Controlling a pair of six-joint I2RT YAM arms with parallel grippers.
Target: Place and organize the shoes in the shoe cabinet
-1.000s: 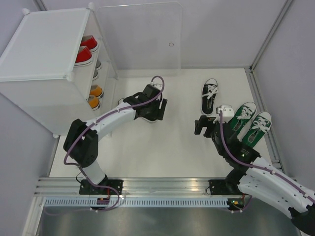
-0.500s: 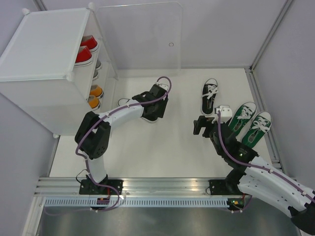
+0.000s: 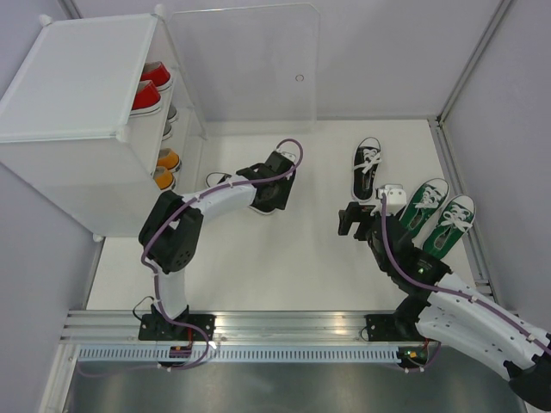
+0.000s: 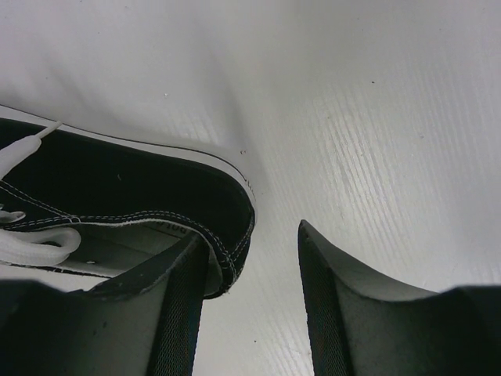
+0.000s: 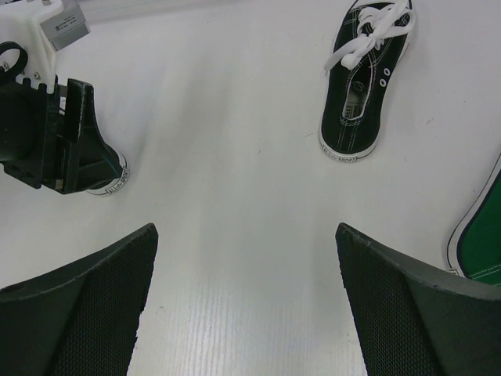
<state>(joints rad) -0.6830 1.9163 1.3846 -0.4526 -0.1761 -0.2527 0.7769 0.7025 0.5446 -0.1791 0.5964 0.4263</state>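
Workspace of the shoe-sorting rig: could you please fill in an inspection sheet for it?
Surface: white table, faint ridged texture.
Job's things: shoe cabinet holds red shoes, grey shoes, orange shoes; black shoe under left arm; second black shoe and green pair on table, right side.
Clutter: nothing seen.
End effectors: left end effector open, straddling black shoe's heel; right end effector open, holding nothing.
Cables: purple cables along each arm.
Surroundings: clear door open; rail at near edge.

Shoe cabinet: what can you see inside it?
Through the shoe cabinet's open front, heels of red shoes show on top, grey ones below, orange ones lower. Its white top covers the rest of each shelf.
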